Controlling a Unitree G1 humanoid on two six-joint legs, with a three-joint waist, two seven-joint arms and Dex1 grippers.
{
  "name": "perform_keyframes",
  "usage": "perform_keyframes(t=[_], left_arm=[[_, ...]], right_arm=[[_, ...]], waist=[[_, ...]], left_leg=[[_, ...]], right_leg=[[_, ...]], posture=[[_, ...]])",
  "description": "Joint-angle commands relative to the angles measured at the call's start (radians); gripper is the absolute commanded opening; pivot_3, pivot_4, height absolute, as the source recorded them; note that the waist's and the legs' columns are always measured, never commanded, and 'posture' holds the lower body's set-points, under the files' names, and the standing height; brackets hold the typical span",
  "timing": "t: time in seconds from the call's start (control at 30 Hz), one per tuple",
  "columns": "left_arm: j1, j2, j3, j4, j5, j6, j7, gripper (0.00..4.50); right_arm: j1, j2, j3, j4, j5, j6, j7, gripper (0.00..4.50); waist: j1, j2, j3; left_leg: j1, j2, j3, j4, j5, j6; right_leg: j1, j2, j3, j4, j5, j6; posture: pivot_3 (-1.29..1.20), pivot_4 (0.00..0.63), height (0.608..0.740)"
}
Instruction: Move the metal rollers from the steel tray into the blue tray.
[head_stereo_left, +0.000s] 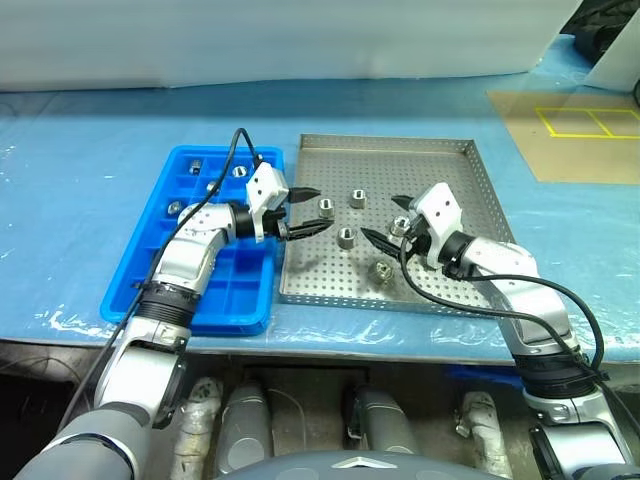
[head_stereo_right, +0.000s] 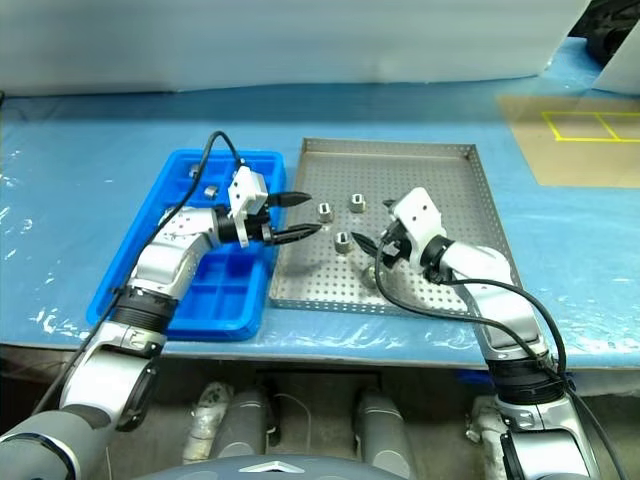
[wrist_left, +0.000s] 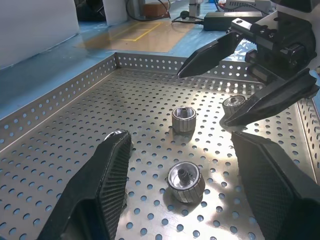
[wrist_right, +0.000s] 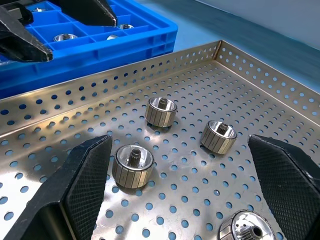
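Observation:
The steel tray (head_stereo_left: 452, 178) lies mid-table with several metal rollers on its perforated floor, among them one (head_stereo_left: 357, 198) toward the back and one (head_stereo_left: 380, 269) near the front rim. My left gripper (head_stereo_left: 323, 209) hovers open over the tray's left part, pointing right. A roller (wrist_left: 185, 181) lies loose on the floor between and ahead of its fingers (wrist_left: 102, 185). My right gripper (head_stereo_left: 381, 217) faces it, open, with a roller (wrist_right: 248, 231) on the floor between its fingers and another (wrist_right: 132, 165) by one fingertip. The blue tray (head_stereo_left: 238, 292) sits left of the steel tray and holds rollers (head_stereo_left: 240, 171) in its far compartments.
A blue sheet (head_stereo_left: 90, 180) covers the table. A brown board with yellow lines (head_stereo_left: 580, 130) lies at the back right. The steel tray's raised rim (head_stereo_left: 385, 141) and the blue tray's wall (wrist_right: 150, 42) stand close together beneath my left arm. The two grippers' fingertips are near each other.

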Motion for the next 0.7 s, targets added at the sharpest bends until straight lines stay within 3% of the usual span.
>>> perform_keyframes(t=[0.03,0.27,0.7], left_arm=[[-0.032,-0.018,-0.008,0.005,0.001,-0.023,-0.011,3.39],[-0.058,-0.041,-0.013,0.045,0.016,-0.041,-0.014,3.39],[-0.259,-0.181,-0.058,0.471,0.134,-0.2,-0.023,3.39]], right_arm=[[0.005,-0.007,-0.038,-0.053,0.012,-0.001,-0.014,4.46],[0.015,-0.006,-0.045,-0.065,0.011,0.002,-0.034,4.46],[0.036,0.005,-0.055,-0.084,-0.003,0.001,-0.08,4.46]], waist=[[0.0,0.0,0.0],[-0.003,0.0,0.0],[-0.019,0.0,0.0]], left_leg=[[0.0,0.0,0.0,0.0,0.0,0.0],[0.0,0.0,0.0,0.0,0.0,0.0],[-0.001,-0.001,0.0,0.003,-0.002,0.003]], right_leg=[[0.0,0.0,0.0,0.0,0.0,0.0],[0.0,0.0,0.0,0.0,0.0,0.0],[0.001,0.0,0.001,-0.001,0.0,0.0]], posture=[[-0.29,0.15,0.74],[-0.3,0.15,0.74],[-0.36,0.15,0.74]])
